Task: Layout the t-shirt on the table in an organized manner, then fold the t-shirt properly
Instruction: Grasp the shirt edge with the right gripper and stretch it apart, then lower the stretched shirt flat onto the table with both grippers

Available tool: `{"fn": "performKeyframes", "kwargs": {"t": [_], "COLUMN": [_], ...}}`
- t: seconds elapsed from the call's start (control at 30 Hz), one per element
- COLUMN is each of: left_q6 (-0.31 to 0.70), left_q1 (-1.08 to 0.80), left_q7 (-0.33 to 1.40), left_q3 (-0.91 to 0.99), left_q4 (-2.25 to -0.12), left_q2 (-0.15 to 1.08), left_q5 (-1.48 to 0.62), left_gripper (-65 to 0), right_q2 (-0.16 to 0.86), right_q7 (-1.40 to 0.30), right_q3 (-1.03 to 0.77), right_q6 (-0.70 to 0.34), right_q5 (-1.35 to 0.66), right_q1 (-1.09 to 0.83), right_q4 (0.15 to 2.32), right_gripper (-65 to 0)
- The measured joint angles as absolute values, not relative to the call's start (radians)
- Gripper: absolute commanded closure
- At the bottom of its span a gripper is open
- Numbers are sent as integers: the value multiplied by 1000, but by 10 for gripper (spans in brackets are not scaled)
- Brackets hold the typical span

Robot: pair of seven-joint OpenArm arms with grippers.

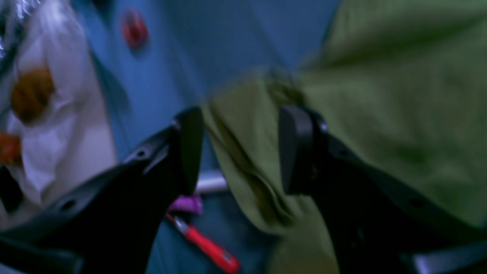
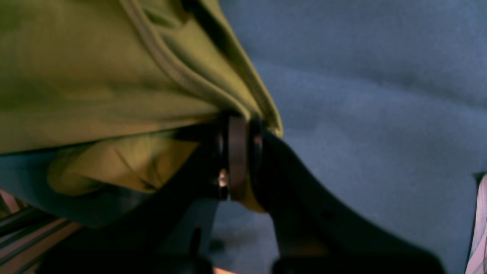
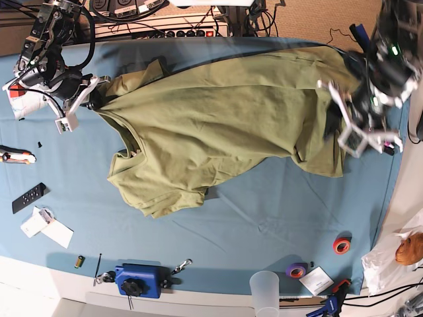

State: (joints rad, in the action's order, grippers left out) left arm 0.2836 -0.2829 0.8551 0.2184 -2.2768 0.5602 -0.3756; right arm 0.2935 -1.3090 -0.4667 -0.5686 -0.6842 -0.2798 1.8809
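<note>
Right gripper [image 2: 237,160] is clamped tight on the shirt's [image 3: 225,112] shoulder/sleeve edge, folded seam running up just above the pads. Shirt is spread across the table [image 3: 264,218], collar end toward that gripper, hem end by the left gripper [image 1: 239,150]. Left jaws stand part open w/ a crumpled hem fold lying loose between them, not pinched.

To do it well: keep the right grip firm as an anchor, re-pinch the hem at one corner, single layer only, then pull gently apart to take out the wrinkles.

Robotics lab, power strips [image 3: 155,26], tape rolls [image 3: 342,246]
</note>
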Motion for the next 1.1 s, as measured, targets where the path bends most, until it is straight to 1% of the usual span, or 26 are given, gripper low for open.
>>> {"fn": "performKeyframes", "kwargs": {"t": [0.1,0.13,0.23,0.27,0.33,0.37,0.4,0.6,0.67,0.73,0.83,0.97,1.1], "left_q6": [307,330,386,416,491,515,528,559,586,586,575,462,408], "left_q1": [-206,-183,-110,-90,-52,-35,-17,120,162,201,242,273,296], "left_q7": [855,854,848,846,849,853,853,863,872,896,915,916,912], "left_q3": [220,219,218,218,218,217,217,218,218,218,216,216,215], "left_q4": [-2131,-2080,-1942,-1899,-1808,-1763,-1721,-1477,-1406,-1346,-1273,-1198,-1192], "left_q2": [559,560,557,557,557,556,555,509,489,471,452,447,452], "left_q5": [-417,-439,-519,-547,-624,-656,-679,-695,-694,-694,-663,-551,-487], "left_gripper": [-322,-322,-322,-322,-322,-322,-322,-322,-322,-322,-322,-322,-322], "right_q2": [294,294,294,295,294,294,294,296,295,294,294,294,295], "right_q7": [-1323,-1336,-1375,-1385,-1391,-1395,-1394,-1394,-1364,-1319,-1311,-1309,-1312], "right_q3": [-467,-467,-467,-467,-467,-467,-467,-474,-496,-531,-594,-680,-744], "right_q6": [-578,-616,-661,-682,-691,-697,-697,-697,-697,-697,-697,-697,-697], "right_q5": [-685,-682,-685,-684,-684,-694,-712,-825,-863,-867,-865,-865,-863], "right_q1": [-279,-280,-279,-279,-280,-280,-279,-271,-269,-269,-256,-227,-219], "right_q4": [1881,1881,1881,1881,1881,1881,1881,1881,1881,1881,1880,1881,1881], "right_gripper": [0,0,0,-18,-132,-178,-204,-207,-207,-207,-207,-207,-206]}}
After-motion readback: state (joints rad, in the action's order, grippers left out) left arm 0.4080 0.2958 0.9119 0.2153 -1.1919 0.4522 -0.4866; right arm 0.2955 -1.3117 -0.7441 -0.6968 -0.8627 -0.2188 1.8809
